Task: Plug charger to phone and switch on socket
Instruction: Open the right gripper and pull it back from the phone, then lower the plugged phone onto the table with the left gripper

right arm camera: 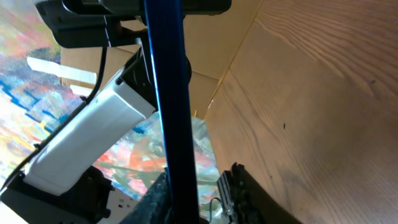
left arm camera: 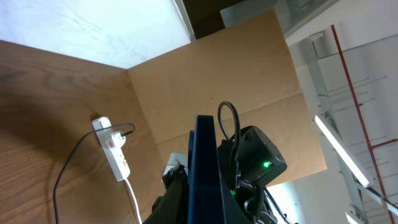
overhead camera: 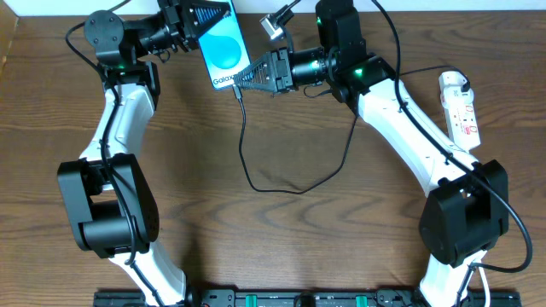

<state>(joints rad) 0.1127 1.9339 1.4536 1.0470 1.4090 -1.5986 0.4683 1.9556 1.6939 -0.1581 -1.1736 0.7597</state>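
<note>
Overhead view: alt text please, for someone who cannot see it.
The left end effector holds the cyan-screened phone over a wooden table, while the right end effector meets its lower edge, where the black charger cable hangs and loops. A white power strip lies at the right.

Wooden table [overhead camera: 299,247] — white socket [overhead camera: 461,111] (far right) and a loop of the charger [overhead camera: 290,192] lie on it.
</note>
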